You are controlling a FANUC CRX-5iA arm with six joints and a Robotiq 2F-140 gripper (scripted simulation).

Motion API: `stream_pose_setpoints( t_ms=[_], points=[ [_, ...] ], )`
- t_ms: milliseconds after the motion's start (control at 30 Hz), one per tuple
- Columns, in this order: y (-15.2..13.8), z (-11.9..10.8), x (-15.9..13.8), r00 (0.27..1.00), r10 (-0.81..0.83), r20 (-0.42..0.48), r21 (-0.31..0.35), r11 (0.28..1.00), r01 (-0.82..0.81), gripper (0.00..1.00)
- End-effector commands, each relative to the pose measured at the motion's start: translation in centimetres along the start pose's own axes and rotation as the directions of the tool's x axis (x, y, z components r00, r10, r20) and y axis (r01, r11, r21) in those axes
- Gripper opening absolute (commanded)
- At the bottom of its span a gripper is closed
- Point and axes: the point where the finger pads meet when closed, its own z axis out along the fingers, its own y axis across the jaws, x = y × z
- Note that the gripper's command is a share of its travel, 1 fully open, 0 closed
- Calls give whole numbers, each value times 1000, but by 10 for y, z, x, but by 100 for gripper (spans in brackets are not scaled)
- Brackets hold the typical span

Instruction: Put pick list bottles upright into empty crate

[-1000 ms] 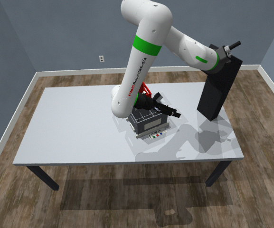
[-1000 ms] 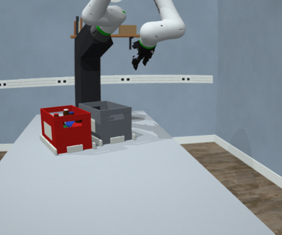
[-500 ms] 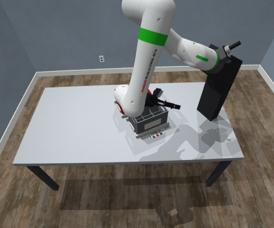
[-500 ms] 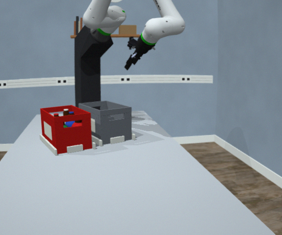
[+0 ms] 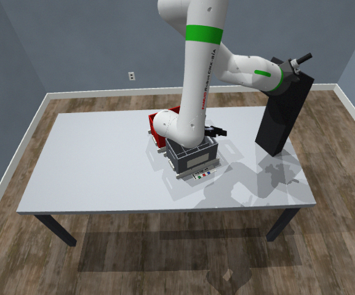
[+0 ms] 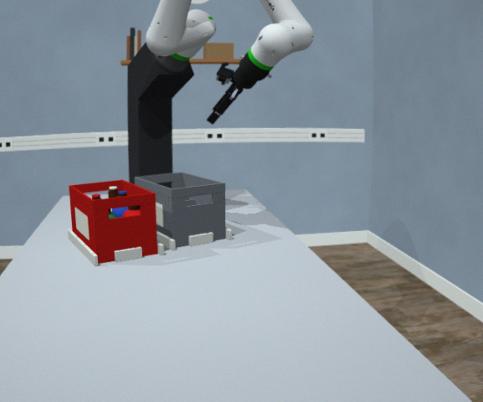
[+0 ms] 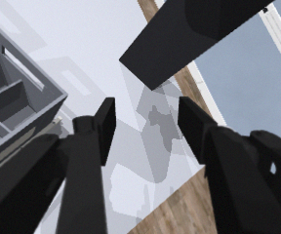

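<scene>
The empty grey crate [image 5: 192,155] stands mid-table with dividers inside; it also shows in the exterior view [image 6: 185,208] and at the left of the wrist view [image 7: 14,112]. The red crate [image 5: 152,128] stands close behind it, mostly hidden by my arm. In the exterior view the red crate [image 6: 114,218] holds several upright bottles [image 6: 112,191] with blue, red and green labels. The pick list [image 5: 203,174] lies in front of the grey crate, with green, red and blue marks; the counts are too small to read. My gripper [image 5: 217,130] [image 6: 215,116] [image 7: 146,110] hangs high above the grey crate's far side, tilted, fingers apart with nothing between them.
The arm's black pedestal [image 5: 282,107] stands at the table's back right corner and fills the top of the wrist view [image 7: 189,34]. White stop blocks [image 6: 200,238] edge both crates. A shelf with a box [image 6: 218,50] hangs on the far wall.
</scene>
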Motion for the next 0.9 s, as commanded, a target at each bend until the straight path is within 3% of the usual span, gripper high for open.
stream_pose_setpoints(
  t_ms=[0,433,500,867],
  points=[
    [-13,-4,0,996,-86,-11,80,993,87,44],
    [-38,-23,-19,917,-390,-80,297,869,395,44],
    [-38,-23,-19,917,-390,-80,297,869,395,44],
    [-47,-50,-56,770,-614,-174,453,645,616,44]
  ],
)
